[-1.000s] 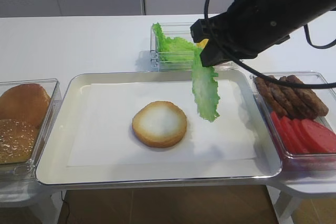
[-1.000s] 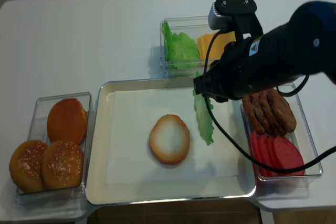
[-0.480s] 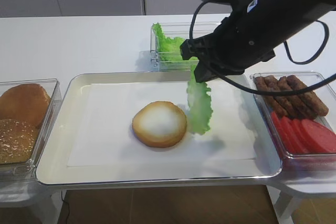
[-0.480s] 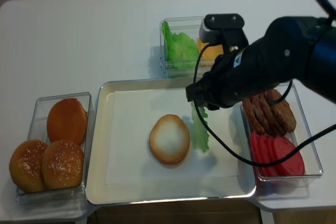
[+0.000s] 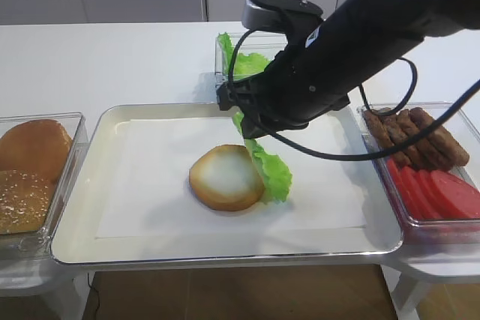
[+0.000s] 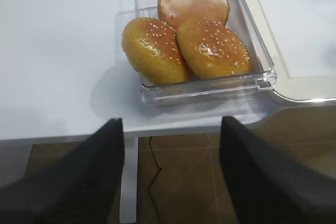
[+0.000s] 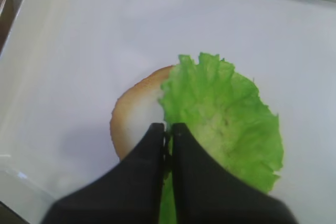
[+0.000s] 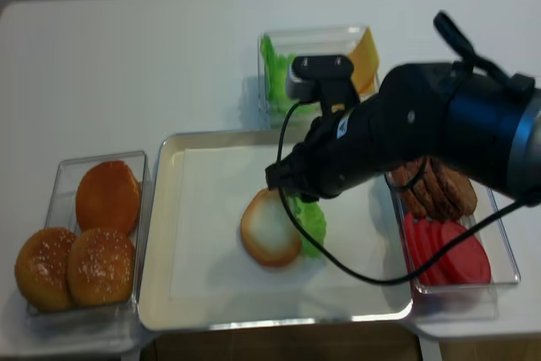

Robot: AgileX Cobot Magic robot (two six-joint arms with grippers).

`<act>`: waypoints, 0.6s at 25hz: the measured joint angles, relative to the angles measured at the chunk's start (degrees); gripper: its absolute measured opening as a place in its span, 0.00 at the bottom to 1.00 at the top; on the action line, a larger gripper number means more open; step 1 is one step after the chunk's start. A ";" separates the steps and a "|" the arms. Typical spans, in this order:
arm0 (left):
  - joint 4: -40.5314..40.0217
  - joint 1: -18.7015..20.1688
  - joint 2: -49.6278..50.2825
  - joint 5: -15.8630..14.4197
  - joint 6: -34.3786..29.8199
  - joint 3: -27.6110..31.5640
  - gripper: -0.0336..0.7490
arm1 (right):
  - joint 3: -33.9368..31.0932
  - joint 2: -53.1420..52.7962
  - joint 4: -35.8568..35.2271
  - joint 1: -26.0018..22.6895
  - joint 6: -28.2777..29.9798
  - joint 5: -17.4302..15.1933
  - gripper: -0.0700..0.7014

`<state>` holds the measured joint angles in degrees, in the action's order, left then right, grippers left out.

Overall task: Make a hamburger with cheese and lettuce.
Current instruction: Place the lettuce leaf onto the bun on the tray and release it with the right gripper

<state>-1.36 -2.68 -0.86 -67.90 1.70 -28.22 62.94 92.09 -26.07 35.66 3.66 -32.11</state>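
Observation:
The flat bun half [image 5: 222,178] with its pale cut face lies mid-tray on white paper; it also shows in the right wrist view [image 7: 134,116] and the realsense view [image 8: 267,227]. My right gripper [image 7: 168,128] is shut on the top edge of a frilly green lettuce leaf [image 7: 226,111], just above the bun's right side. The leaf [image 5: 268,170] drapes over the bun's right edge onto the paper. The cheese [image 8: 365,52] sits in the back container beside spare lettuce [image 8: 272,69]. My left gripper [image 6: 171,121] is open and empty over the table's front edge.
A clear box of domed bun tops [image 6: 199,40] stands left of the metal tray [image 5: 75,237]. A box at the right holds dark patties [image 5: 416,136] and red tomato slices [image 5: 439,189]. My right arm spans the tray's back right.
My right gripper has moved left and down with the lettuce. The leaf hung free to the right of the bun; now its lower part rests on the bun's right edge and the paper.

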 joint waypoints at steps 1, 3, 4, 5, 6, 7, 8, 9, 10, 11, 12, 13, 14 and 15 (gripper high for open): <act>0.00 0.00 0.00 0.00 0.00 0.00 0.60 | 0.00 0.24 -0.73 0.00 0.00 0.41 0.15; 0.00 0.00 0.00 0.00 0.00 0.00 0.60 | 0.00 0.33 -2.18 0.08 0.00 1.21 0.15; 0.00 0.00 0.00 0.00 0.00 0.00 0.60 | 0.00 0.36 -3.26 0.08 0.00 1.65 0.15; 0.00 0.00 0.00 0.00 0.00 0.00 0.60 | 0.00 0.46 -4.41 0.08 0.00 1.92 0.15; 0.00 0.00 0.00 0.00 0.00 0.00 0.60 | 0.00 0.46 -5.36 0.08 0.00 2.15 0.15; 0.00 0.00 0.00 0.00 0.00 0.00 0.60 | 0.00 0.46 -6.40 0.08 0.00 2.27 0.15; 0.00 0.00 0.00 0.00 0.00 0.00 0.60 | 0.00 0.46 -7.17 0.08 0.00 2.40 0.15; 0.00 0.00 0.00 0.00 0.00 0.00 0.60 | 0.00 0.46 -7.69 0.08 0.00 2.52 0.15; 0.00 0.00 0.00 0.00 0.00 0.00 0.60 | 0.00 0.46 -8.09 0.08 0.00 2.52 0.15; 0.00 0.00 0.00 0.00 0.00 0.00 0.60 | 0.00 0.46 -8.49 0.08 0.00 2.52 0.15; 0.00 0.00 0.00 0.00 0.00 0.00 0.60 | 0.00 0.46 -9.01 0.08 0.12 2.52 0.15; 0.00 0.00 0.00 0.00 0.00 0.00 0.60 | 0.00 0.57 -9.46 0.08 0.25 2.52 0.15; 0.00 0.00 0.00 0.00 0.00 0.00 0.60 | 0.00 0.57 -9.69 0.08 0.53 2.52 0.15; 0.00 0.00 0.00 0.00 0.00 0.00 0.60 | 0.00 0.78 -9.83 0.08 0.68 2.52 0.15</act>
<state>-1.36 -2.68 -0.86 -67.90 1.70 -28.22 62.94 92.87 -35.90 35.75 4.33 -29.58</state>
